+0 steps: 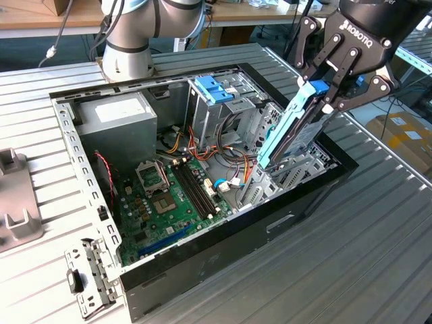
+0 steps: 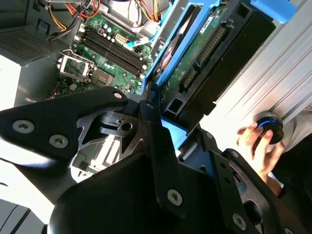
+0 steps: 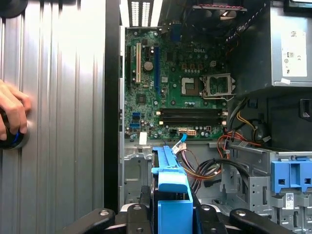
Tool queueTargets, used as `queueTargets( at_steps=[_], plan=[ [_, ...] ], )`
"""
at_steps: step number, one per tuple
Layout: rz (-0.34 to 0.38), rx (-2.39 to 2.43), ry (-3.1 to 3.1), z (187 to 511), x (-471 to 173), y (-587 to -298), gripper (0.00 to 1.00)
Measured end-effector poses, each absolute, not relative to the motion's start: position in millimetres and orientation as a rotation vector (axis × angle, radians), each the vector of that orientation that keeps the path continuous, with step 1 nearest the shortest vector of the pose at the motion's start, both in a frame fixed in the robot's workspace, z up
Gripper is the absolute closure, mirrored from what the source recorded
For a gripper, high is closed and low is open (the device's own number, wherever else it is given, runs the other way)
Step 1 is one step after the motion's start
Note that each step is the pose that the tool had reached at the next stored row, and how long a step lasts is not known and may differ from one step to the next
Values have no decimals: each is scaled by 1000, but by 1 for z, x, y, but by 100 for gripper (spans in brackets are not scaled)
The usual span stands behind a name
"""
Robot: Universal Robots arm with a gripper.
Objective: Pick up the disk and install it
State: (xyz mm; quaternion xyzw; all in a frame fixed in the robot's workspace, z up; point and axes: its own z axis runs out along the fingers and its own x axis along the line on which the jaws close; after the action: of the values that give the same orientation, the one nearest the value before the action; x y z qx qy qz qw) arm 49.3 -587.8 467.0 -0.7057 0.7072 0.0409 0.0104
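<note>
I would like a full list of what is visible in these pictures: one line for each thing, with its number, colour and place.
disk: one, silver-grey in a blue carrier, tilted over the open case, clamped by the gripper
computer case: one, black, open, lying on the table
motherboard: one, green, on the case floor
power supply: one, grey with a white label, inside the case towards the exterior view's left
latch piece: one, blue, inside the case beside the power supply
table: one, grey ribbed metal, under the case
bracket: one, grey metal, on the table at the exterior view's left
knob: one, black with a blue ring, on the table
gripper: one, black, shut on the disk
robot arm: one, grey, behind the case
hand: one, on the knob
</note>
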Motion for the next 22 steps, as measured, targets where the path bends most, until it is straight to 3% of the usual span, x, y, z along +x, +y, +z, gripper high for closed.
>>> queueTargets(
  at_steps=[22],
  plan=[
    [128,-2203,2207,461,64,-586,63]
  ],
)
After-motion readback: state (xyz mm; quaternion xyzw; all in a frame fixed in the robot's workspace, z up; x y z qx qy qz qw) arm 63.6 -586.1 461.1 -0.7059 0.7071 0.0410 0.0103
